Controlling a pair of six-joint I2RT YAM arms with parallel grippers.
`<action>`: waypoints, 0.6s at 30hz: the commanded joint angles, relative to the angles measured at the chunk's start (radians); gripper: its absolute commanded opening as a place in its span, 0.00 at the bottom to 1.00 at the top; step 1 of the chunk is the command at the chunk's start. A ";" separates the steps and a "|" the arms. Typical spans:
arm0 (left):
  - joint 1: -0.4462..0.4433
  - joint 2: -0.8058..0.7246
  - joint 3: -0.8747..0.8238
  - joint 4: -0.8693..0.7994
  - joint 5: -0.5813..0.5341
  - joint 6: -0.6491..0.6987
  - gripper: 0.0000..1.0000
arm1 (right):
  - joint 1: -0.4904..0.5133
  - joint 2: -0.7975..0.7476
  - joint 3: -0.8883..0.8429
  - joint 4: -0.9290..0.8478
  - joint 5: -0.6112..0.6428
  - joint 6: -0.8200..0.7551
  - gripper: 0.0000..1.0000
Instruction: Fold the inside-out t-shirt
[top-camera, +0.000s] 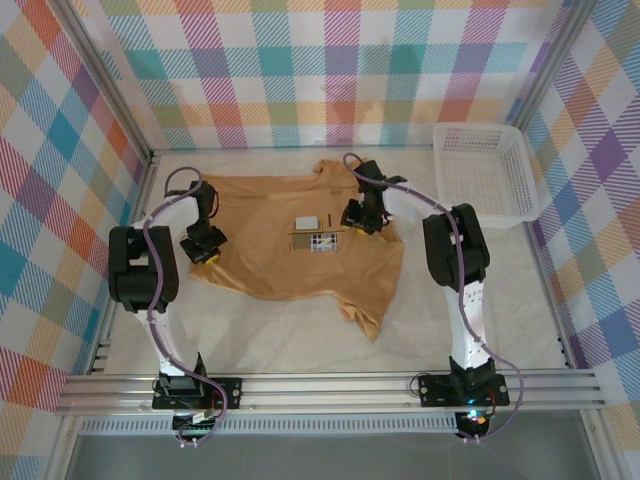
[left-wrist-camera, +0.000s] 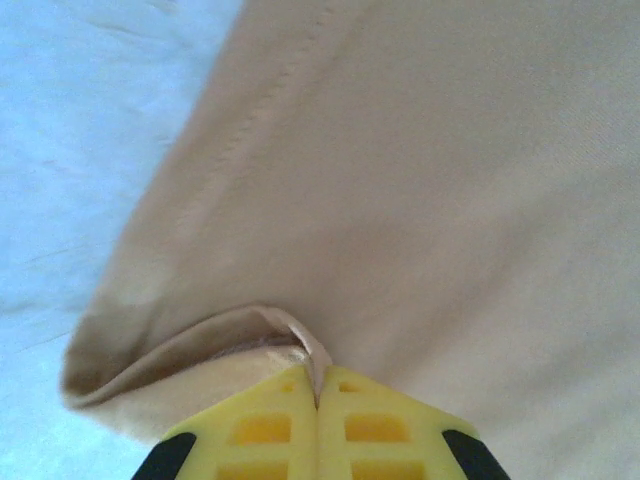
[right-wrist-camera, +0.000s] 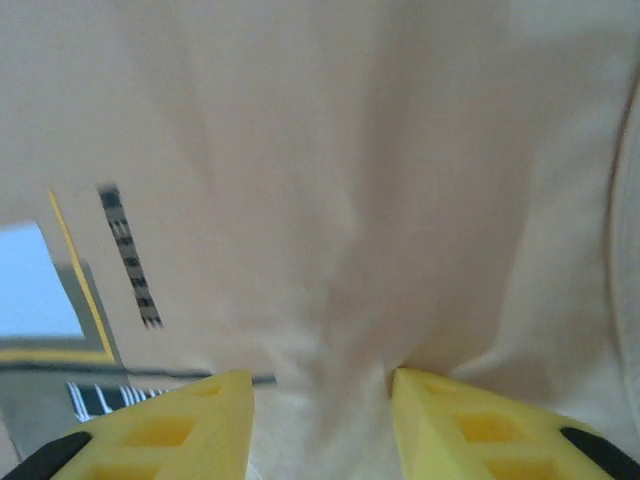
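The inside-out t-shirt (top-camera: 290, 250) lies spread on the table, tan, with a white tag (top-camera: 306, 222) and a printed patch (top-camera: 320, 241) near its middle. My left gripper (top-camera: 203, 245) sits at the shirt's left edge. In the left wrist view its yellow fingers (left-wrist-camera: 260, 430) are shut, pinching a thin fold of the shirt's hem (left-wrist-camera: 300, 335). My right gripper (top-camera: 360, 215) rests on the right part of the shirt. Its fingers (right-wrist-camera: 190, 425) stand apart in the right wrist view, with a ridge of cloth (right-wrist-camera: 330, 340) bunched between them and the patch (right-wrist-camera: 60, 310) to their left.
A white mesh basket (top-camera: 487, 170) stands at the back right corner. Checked walls close in the table on three sides. Bare white table surface (top-camera: 250, 330) lies in front of the shirt, toward the arm bases.
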 joint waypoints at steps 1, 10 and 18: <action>-0.007 -0.227 -0.082 -0.089 -0.103 -0.024 0.00 | -0.028 0.082 0.011 -0.055 0.046 0.020 0.41; -0.009 -0.767 -0.573 -0.006 0.028 -0.177 0.21 | -0.046 0.072 0.037 -0.058 0.004 0.013 0.41; -0.008 -0.863 -0.491 0.003 -0.028 -0.165 0.50 | -0.046 -0.026 0.013 -0.072 -0.037 -0.018 0.45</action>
